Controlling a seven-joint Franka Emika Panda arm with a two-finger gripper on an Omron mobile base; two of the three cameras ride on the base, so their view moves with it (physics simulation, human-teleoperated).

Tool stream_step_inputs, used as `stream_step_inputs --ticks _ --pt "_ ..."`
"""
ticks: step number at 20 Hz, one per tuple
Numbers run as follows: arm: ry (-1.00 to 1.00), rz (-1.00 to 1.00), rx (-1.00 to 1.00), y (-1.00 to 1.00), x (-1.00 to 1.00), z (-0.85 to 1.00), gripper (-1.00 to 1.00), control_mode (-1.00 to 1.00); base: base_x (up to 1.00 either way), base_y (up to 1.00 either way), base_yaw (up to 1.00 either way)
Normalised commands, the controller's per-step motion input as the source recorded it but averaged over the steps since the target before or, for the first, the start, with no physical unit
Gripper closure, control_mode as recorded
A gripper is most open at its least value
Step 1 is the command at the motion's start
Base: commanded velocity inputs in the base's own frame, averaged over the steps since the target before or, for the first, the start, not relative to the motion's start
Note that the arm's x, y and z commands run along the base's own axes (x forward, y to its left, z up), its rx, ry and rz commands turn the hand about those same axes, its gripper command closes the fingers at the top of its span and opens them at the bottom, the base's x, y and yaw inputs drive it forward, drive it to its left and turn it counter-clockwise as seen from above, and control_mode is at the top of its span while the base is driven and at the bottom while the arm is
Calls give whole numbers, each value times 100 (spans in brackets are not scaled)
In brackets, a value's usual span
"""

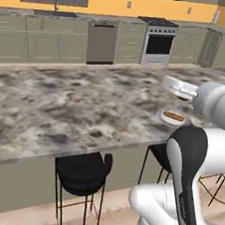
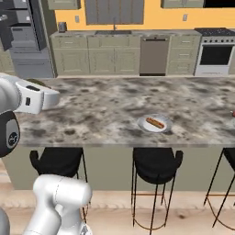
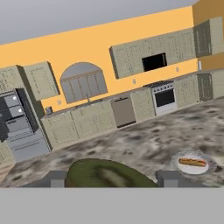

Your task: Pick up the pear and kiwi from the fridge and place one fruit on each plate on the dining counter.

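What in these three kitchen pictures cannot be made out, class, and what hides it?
- Round yellow-green fruit between the gripper fingertips, hand view: lower half cut by the bottom band.
- Reddish item, right base view: cut by the right edge; its plate is unseen.
- Open dark-grey fridge, hand view: contents too small to tell.

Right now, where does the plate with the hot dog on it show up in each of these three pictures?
Left base view: the hot-dog plate lies at right of centre, on the dining counter, beside the white arm.
Right base view: just right of centre, near the counter's front edge.
Hand view: lower right.
Shared landmark: the steel stove at the back wall.
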Motion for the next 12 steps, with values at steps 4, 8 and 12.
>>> stream_step_inputs --ticks 4,8,12 --pt "0 0 0 0 0 0 100 100 9 -100 1" --pt "0 0 0 0 0 0 100 100 23 -100 2" --pt "0 0 0 0 0 0 100 100 67 -68 12"
